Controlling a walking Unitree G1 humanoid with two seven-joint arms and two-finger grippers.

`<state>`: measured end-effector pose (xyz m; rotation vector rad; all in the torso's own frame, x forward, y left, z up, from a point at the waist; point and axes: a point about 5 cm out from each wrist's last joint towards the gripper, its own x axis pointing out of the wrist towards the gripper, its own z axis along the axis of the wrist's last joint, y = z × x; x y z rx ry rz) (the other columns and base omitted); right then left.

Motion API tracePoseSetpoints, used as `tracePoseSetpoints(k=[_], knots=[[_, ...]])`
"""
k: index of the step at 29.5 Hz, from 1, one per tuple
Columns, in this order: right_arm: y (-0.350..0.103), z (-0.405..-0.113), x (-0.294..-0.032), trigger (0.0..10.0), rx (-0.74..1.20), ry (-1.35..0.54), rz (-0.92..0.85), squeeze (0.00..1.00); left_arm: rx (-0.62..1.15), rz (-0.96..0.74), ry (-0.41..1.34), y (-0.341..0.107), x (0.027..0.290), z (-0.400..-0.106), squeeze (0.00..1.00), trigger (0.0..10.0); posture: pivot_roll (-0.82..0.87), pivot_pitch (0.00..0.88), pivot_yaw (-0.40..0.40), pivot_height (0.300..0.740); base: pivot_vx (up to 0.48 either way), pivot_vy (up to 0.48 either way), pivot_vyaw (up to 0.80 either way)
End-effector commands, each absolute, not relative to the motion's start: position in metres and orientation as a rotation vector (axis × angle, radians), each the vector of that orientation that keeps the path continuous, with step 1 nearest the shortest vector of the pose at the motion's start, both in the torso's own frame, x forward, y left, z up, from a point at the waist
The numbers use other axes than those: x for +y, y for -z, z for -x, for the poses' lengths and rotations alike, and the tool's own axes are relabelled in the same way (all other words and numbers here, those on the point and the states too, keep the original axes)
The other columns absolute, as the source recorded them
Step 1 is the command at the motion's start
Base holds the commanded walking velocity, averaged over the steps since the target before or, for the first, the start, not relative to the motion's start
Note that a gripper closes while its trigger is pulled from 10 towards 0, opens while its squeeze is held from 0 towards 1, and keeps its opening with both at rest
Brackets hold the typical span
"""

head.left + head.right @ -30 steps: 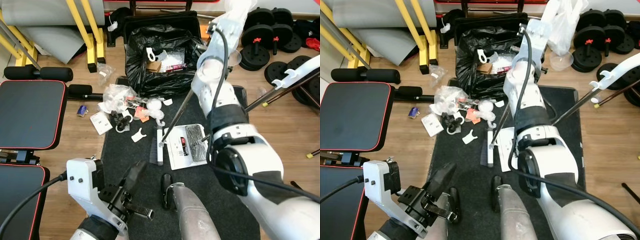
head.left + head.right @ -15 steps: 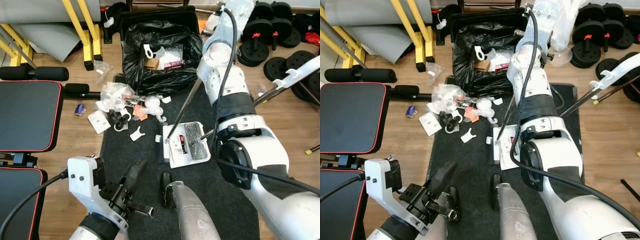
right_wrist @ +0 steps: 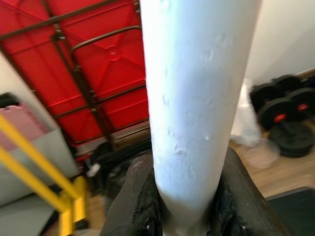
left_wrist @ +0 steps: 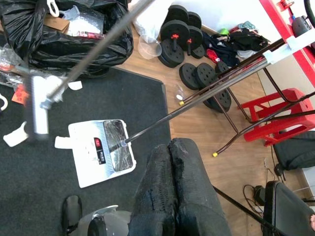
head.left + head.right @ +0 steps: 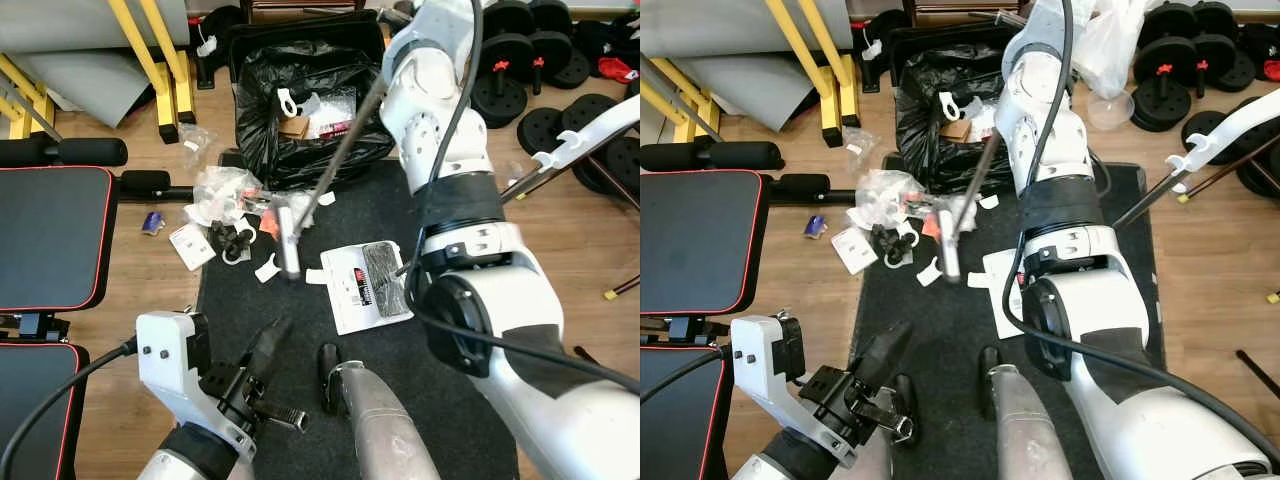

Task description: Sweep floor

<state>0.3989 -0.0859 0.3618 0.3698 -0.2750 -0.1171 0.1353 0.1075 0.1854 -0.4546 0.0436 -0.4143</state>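
My right gripper (image 3: 189,196) is shut on the broom's thick white handle (image 3: 197,88). My right arm (image 5: 440,150) reaches up and away over the mat. The thin shaft slants down to the blurred broom head (image 5: 288,238), which sits among litter (image 5: 225,195) of plastic wraps, white hooks and paper at the black mat's (image 5: 300,330) left edge. A white dustpan (image 5: 365,285) lies on the mat to the right of the broom head. Its long handle (image 5: 560,160) rises to the right. My left gripper (image 4: 170,147) is low in front, fingers pressed together, holding nothing.
An open black rubbish bag (image 5: 310,110) with scraps stands behind the mat. A black padded bench (image 5: 50,235) is on the left, with yellow frame legs (image 5: 160,60) behind it. Weight plates (image 5: 520,60) lie at the back right, on wooden floor.
The broom head has swung left, from beside the dustpan to the litter at the mat's left edge. My right arm has turned with it. The dustpan and my left gripper stay put.
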Motion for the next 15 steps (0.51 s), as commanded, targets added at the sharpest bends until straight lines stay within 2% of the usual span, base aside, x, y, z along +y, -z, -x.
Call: tracePoseSetpoints(k=[1, 10, 15], knots=[[-0.360, -0.396, -0.078, 10.0, -0.266, 0.087, -0.373, 0.00, 0.070, 0.471, 0.437, -0.182, 0.105, -0.132, 0.00, 10.0, -0.02, 0.364, -0.072, 0.740, 0.000, 0.000, 0.00], [-0.309, -0.404, -0.077, 10.0, -0.152, 0.128, -0.278, 0.00, 0.071, 0.471, 0.437, -0.182, 0.105, -0.132, 0.00, 10.0, -0.02, 0.368, -0.071, 0.740, 0.000, 0.000, 0.00], [-0.301, -0.404, -0.082, 10.0, -0.148, 0.177, -0.206, 0.00, 0.072, 0.472, 0.437, -0.182, 0.106, -0.131, 0.00, 10.0, -0.01, 0.373, -0.068, 0.740, 0.000, 0.000, 0.00]])
